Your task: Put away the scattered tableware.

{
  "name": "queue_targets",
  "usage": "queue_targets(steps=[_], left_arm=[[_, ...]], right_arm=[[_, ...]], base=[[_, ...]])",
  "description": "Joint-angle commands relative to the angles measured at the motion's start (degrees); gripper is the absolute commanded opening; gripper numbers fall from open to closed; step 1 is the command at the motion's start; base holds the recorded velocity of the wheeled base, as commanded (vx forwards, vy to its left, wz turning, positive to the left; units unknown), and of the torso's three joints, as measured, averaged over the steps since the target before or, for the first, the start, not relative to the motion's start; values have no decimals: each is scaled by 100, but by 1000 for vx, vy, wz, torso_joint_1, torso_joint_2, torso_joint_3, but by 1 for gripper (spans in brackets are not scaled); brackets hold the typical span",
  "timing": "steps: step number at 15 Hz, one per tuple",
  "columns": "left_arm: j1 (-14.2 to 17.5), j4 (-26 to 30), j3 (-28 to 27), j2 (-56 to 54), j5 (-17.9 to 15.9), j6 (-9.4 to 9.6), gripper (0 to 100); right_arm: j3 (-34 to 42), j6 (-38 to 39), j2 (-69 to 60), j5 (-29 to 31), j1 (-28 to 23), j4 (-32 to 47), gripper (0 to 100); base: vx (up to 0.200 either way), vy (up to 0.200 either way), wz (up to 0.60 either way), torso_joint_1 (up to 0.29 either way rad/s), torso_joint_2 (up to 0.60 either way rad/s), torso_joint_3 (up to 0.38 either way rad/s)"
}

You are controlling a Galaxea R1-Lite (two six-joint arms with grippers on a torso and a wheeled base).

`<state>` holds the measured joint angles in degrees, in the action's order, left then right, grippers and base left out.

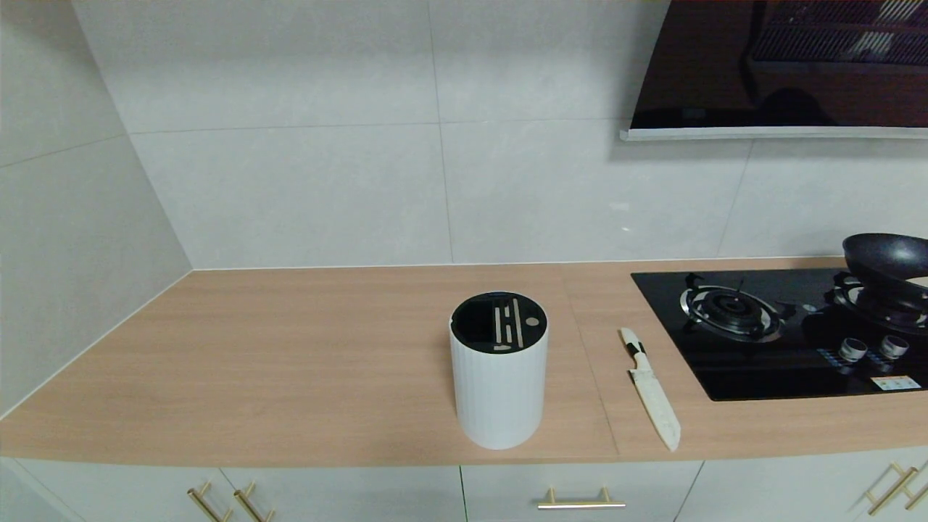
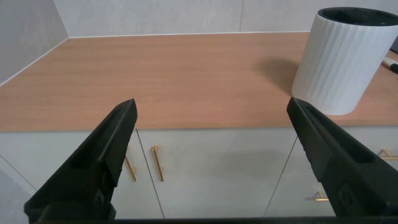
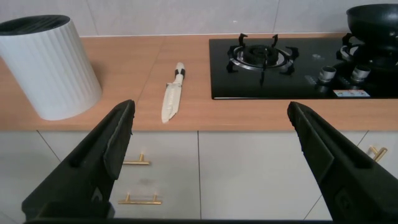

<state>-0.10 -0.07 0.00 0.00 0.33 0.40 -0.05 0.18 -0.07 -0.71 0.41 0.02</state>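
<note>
A cream-coloured knife (image 1: 649, 388) with a dark band on its handle lies flat on the wooden counter (image 1: 290, 348), its blade tip toward the front edge. To its left stands a white ribbed knife holder (image 1: 499, 380) with a black slotted top. In the right wrist view the knife (image 3: 173, 93) and the holder (image 3: 50, 65) lie beyond my right gripper (image 3: 210, 155), which is open and held off the counter in front of the cabinets. My left gripper (image 2: 214, 155) is open too, in front of the counter's edge, with the holder (image 2: 345, 59) ahead of it to one side.
A black gas hob (image 1: 783, 330) is set into the counter at the right, with a dark pan (image 1: 888, 264) on its far burner. A range hood (image 1: 783, 69) hangs above. White cabinets with gold handles (image 1: 580, 502) run below. The counter's left half is bare wood.
</note>
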Motion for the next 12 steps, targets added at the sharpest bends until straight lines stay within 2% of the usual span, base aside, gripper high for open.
queue_targets(steps=[1, 10, 11, 12], left_arm=[[1, -1, 0, 9, 2, 4, 100], [1, -1, 0, 9, 11, -5, 100], [1, -1, 0, 9, 11, -5, 100], [1, -1, 0, 9, 11, -5, 100]], right_arm=[[-4, -1, 7, -8, 2, 6, 100], [-48, -97, 7, -35, 2, -11, 100], [-549, 157, 174, -140, 38, -2, 100], [-716, 316, 491, -149, 90, 6, 100]], base=[[0, 0, 0, 0, 0, 0], [0, 0, 0, 0, 0, 0], [0, 0, 0, 0, 0, 0], [0, 0, 0, 0, 0, 0]])
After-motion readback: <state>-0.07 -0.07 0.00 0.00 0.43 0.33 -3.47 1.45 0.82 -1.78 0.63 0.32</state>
